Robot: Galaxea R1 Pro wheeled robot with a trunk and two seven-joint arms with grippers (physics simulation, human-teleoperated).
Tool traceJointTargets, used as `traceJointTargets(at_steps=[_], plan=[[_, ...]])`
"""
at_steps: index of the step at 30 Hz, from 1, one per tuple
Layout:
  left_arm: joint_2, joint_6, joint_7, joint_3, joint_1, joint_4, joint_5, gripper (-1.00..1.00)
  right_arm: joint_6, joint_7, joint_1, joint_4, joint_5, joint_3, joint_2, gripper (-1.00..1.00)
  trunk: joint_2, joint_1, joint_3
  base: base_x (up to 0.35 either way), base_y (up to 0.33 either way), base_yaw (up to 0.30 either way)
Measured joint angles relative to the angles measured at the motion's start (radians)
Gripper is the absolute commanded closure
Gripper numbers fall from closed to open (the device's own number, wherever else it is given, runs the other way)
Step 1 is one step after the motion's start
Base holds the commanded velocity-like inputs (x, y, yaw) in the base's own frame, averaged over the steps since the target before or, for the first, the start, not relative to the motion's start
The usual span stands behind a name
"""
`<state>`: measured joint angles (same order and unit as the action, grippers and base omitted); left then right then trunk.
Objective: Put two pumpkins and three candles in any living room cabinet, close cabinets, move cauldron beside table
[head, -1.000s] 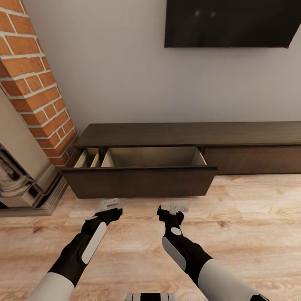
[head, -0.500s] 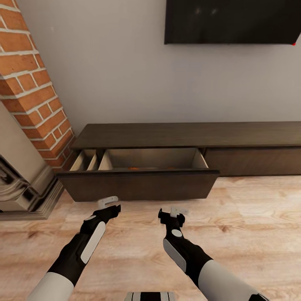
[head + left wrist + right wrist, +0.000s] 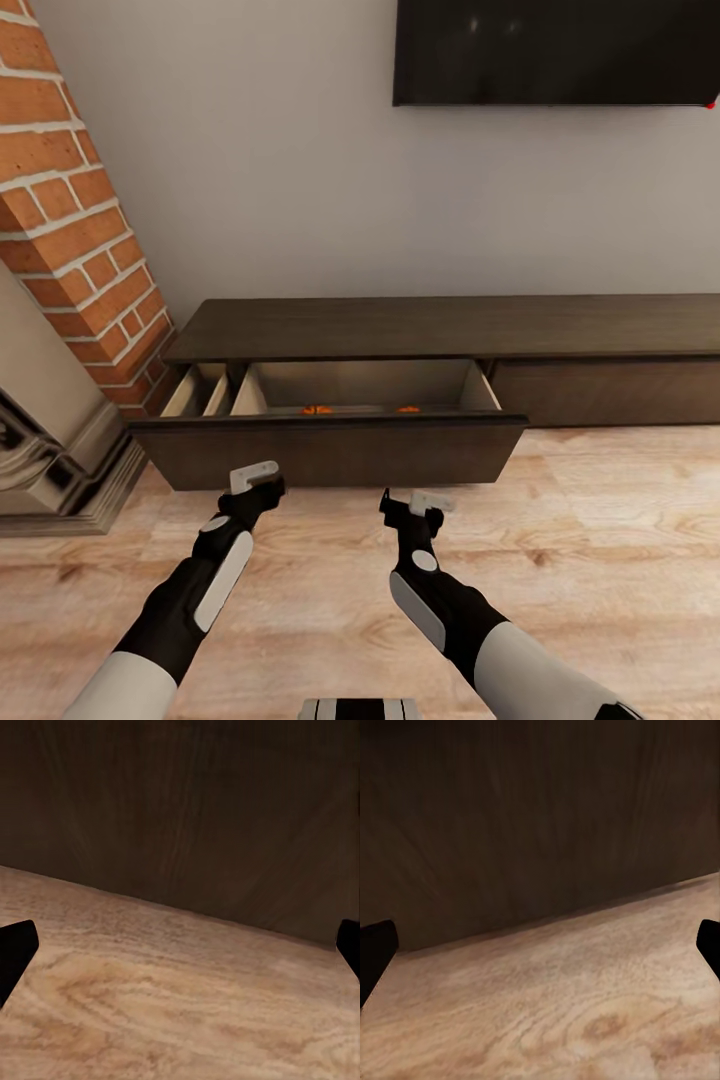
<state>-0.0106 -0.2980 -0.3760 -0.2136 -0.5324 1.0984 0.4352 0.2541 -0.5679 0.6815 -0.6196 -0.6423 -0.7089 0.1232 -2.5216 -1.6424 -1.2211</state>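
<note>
The long dark-brown cabinet stands against the wall with its left drawer pulled out. Over the drawer's front edge peek the orange tops of two pumpkins, lying inside on the beige bottom. My left gripper is open and almost at the drawer front. My right gripper is also open, a little short of it. In both wrist views the dark drawer front rises close ahead above the floor, with black fingertips spread wide. Candles, cauldron and table are out of view.
A red brick column and a stone fireplace base stand at the left, close to the drawer's end. A dark TV hangs on the wall above. The cabinet's right drawer is closed. Light wood floor stretches to the right.
The whole view has shifted as the camera came closer to the cabinet. The pumpkin tops now show over the drawer front, and both grippers stand nearer that front.
</note>
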Motion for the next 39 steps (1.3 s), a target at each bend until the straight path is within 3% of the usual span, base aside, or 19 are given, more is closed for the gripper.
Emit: traceJointTargets(at_steps=[3, 6, 23, 34, 39], plan=[[0.001, 0.027, 0.0, -0.002, 0.001, 0.0, -0.034, -1.0, 0.002, 0.001, 0.0, 0.0, 0.001, -0.001, 0.0, -1.0, 0.0, 0.0, 0.0, 0.112, 0.0, 0.0], [0.001, 0.033, 0.0, -0.002, 0.001, 0.0, -0.044, -1.0, 0.002, 0.001, 0.0, 0.001, 0.001, -0.002, 0.0, -1.0, 0.0, 0.0, 0.0, 0.249, 0.0, 0.0], [0.001, 0.037, 0.001, -0.002, 0.001, -0.001, -0.047, -1.0, 0.002, 0.001, 0.0, 0.002, 0.001, -0.002, 0.0, -1.0, 0.0, 0.0, 0.0, 0.146, 0.0, 0.0], [0.001, 0.037, 0.01, -0.002, 0.004, 0.0, -0.053, -1.0, 0.012, 0.004, 0.0, 0.002, 0.003, -0.002, 0.0, -1.0, 0.0, 0.0, 0.0, 0.016, 0.0, 0.0], [0.0, 0.037, 0.013, -0.002, 0.004, 0.0, -0.054, -1.0, 0.062, 0.076, 0.0, 0.059, 0.003, 0.002, 0.0, -1.0, 0.0, 0.0, 0.0, 0.0, 0.0, 0.0]])
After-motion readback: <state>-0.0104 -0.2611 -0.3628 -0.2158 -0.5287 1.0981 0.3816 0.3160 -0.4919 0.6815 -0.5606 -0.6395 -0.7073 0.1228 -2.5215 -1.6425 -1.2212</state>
